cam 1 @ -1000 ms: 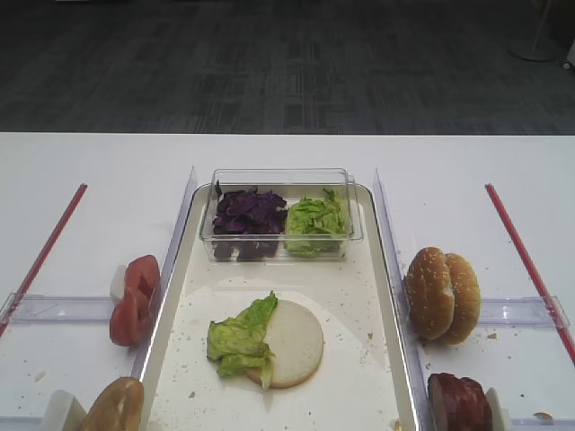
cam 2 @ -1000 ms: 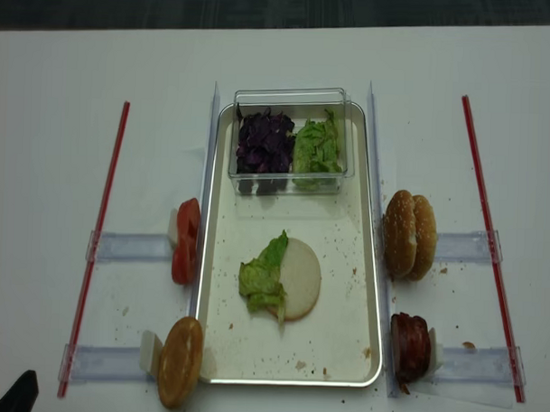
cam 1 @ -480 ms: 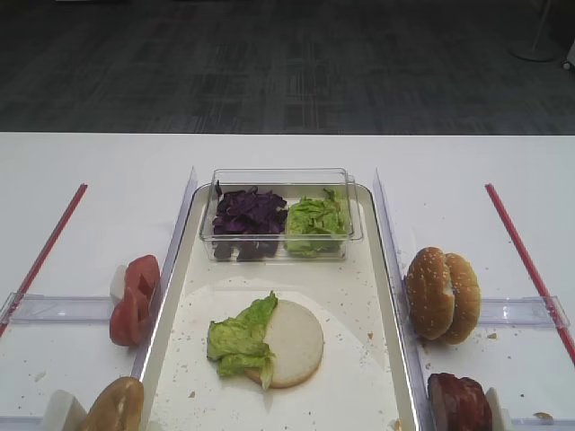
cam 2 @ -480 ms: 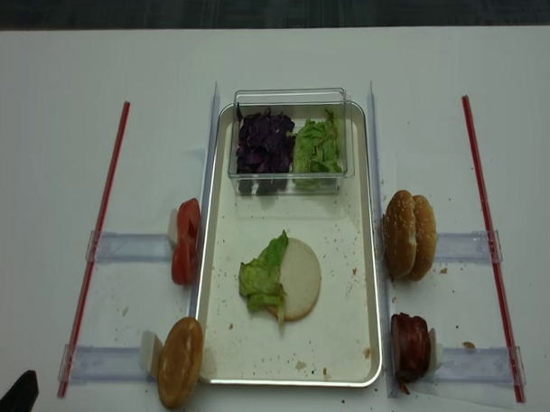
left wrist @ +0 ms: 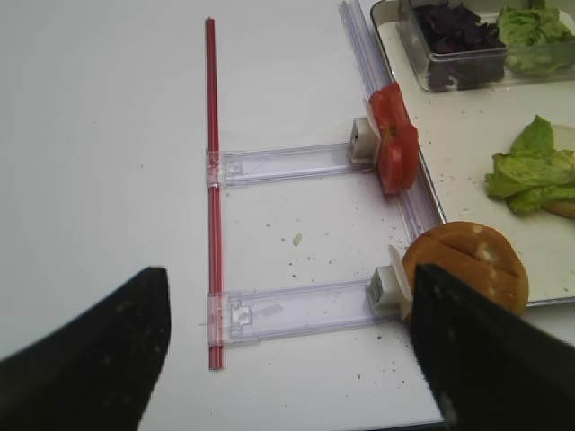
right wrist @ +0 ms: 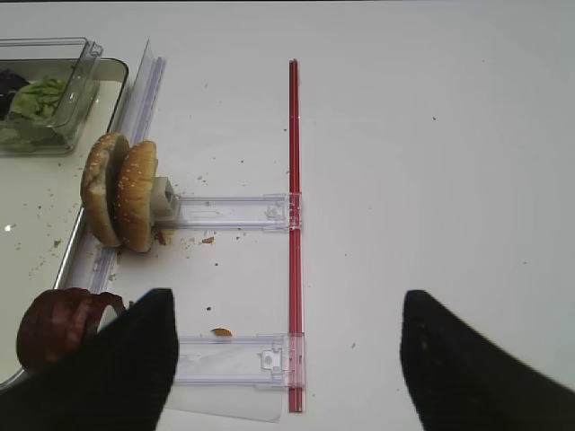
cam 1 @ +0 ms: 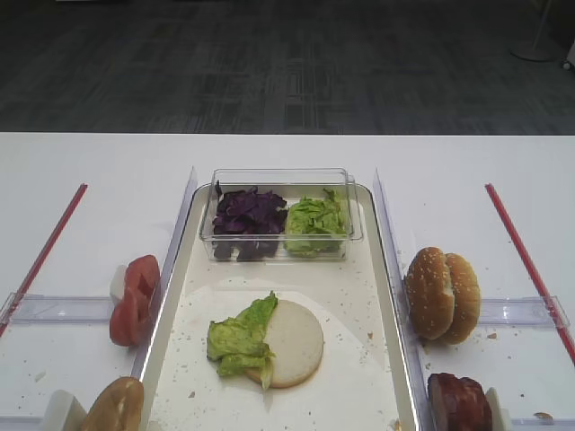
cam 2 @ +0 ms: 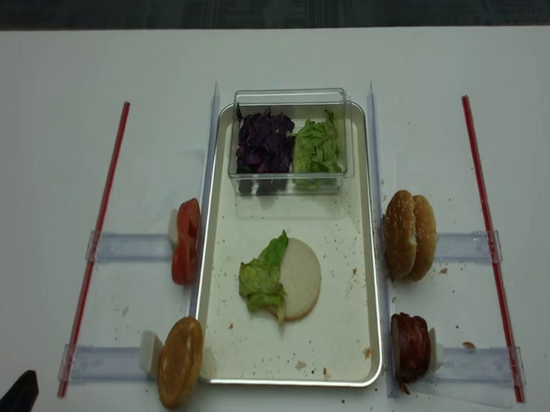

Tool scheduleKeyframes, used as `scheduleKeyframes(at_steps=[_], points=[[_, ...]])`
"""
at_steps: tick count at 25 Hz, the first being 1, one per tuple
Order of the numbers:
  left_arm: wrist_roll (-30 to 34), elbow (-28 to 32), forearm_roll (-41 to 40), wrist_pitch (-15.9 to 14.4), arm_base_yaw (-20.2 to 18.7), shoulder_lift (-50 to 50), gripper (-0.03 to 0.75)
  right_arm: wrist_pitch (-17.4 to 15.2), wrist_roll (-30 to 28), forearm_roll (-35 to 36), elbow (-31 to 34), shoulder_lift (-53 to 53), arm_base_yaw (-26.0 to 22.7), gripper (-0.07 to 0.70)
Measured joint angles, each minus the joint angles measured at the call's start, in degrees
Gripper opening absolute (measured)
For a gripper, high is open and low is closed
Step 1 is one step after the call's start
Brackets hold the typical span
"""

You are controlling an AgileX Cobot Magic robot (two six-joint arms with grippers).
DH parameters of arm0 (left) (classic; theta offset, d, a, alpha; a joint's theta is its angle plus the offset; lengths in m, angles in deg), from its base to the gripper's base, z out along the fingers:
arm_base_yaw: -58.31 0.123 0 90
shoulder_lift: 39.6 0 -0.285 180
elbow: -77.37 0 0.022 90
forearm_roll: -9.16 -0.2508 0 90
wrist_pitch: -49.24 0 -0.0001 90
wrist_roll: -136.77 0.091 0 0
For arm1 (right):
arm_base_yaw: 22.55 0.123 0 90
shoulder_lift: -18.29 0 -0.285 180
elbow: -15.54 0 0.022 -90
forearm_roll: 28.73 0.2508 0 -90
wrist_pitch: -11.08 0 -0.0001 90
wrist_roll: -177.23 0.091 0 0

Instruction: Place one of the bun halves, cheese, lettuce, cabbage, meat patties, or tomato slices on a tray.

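The right gripper (right wrist: 286, 355) is seen only in the right wrist view, where two dark fingers (right wrist: 108, 368) rise from the lower edge of the frame. They are set wide apart, and nothing is held between them. The left gripper (left wrist: 287, 346) is shown likewise in the left wrist view: two dark, blurred fingers (left wrist: 94, 359) are spread to either side of the frame, and no object is clasped. In the realsense high view only a small dark part of the left arm (cam 2: 11, 394) is caught at the lower left corner. Neither arm is visible in the other high view.
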Motion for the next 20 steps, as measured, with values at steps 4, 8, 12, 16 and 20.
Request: scheduleKeyframes(at_steps=[4, 8, 12, 16, 20], points=[[0.0, 0.0, 0.0, 0.0, 0.0, 0.0, 0.51, 0.0, 0.0, 0.0, 0.0, 0.0, 0.0, 0.542], [0.0, 0.0, 0.0, 0.0, 0.0, 0.0, 0.51, 0.0, 0.0, 0.0, 0.0, 0.0, 0.0, 0.542], [0.0, 0.0, 0.0, 0.0, 0.0, 0.0, 0.509, 0.0, 0.0, 0.0, 0.0, 0.0, 0.0, 0.542], [0.0, 0.0, 0.0, 0.0, 0.0, 0.0, 0.51, 0.0, 0.0, 0.0, 0.0, 0.0, 0.0, 0.542], [0.0, 0.0, 0.0, 0.0, 0.0, 0.0, 0.509, 0.0, 0.0, 0.0, 0.0, 0.0, 0.0, 0.542]])
